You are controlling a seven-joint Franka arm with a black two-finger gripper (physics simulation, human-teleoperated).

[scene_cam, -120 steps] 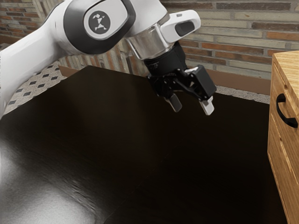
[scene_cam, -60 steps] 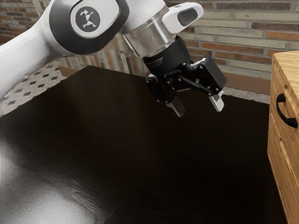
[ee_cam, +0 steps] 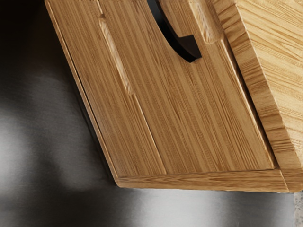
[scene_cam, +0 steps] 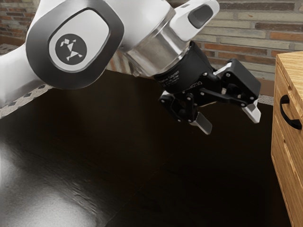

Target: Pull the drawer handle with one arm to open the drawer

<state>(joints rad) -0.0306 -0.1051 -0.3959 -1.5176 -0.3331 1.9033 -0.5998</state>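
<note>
One black two-finger gripper [scene_cam: 230,120] hangs in the air above a dark glossy table [scene_cam: 118,165], at the end of a white robot arm [scene_cam: 71,47] that enters from the exterior view's left. Its two fingers are spread wide apart with nothing between them, so the claw is released. The open fingers point toward the exterior view's right, at a light wooden drawer cabinet [scene_cam: 286,161] standing at that edge of the table. This aim and wide spread look like preparation for closing around the handle.

The curved black drawer handle [scene_cam: 289,113] sits on the upper drawer front, well apart from the gripper, with bare table between them. In the wrist view the handle [ee_cam: 179,40] shows as a dark arc standing off the pale wood-grain drawer front [ee_cam: 189,118]. The gap behind it looks wide enough for a finger to slip in.

The drawer looks shut: its front lies flush with the cabinet's face, and a thin seam marks another panel below it. What the drawer holds is hidden. A brick wall [scene_cam: 265,33] runs behind the scene.
</note>
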